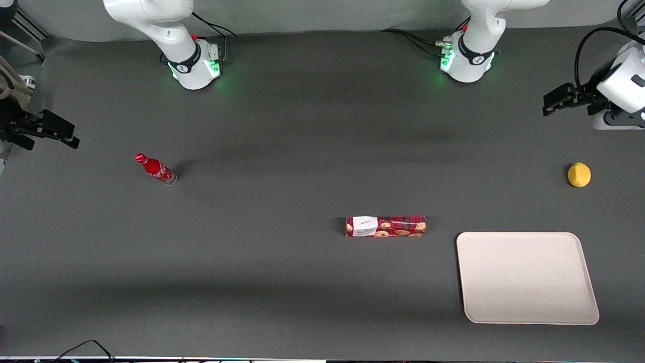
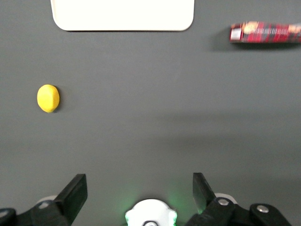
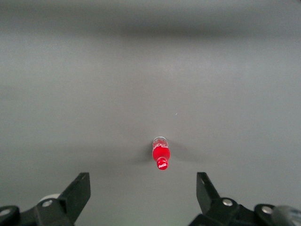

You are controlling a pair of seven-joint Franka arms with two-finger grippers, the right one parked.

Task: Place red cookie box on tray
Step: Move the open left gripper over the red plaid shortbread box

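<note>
The pincer [image 1: 546,107] hangs empty, fingers apart, at the working arm's end. From it the red cookie box [image 1: 385,226] lies toward eight o'clock on the tabletop [image 1: 282,282], long axis three-to-nine, just beside the tray [image 1: 526,277].

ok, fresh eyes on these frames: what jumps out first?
Probably the big cream tray, near the front camera at the working arm's end, with the red cookie box lying flat on the table beside it, not touching. Next, a yellow ball farther from the camera than the tray, and a small red bottle toward the parked arm's end. The left gripper hangs open above the table edge, holding nothing.
</note>
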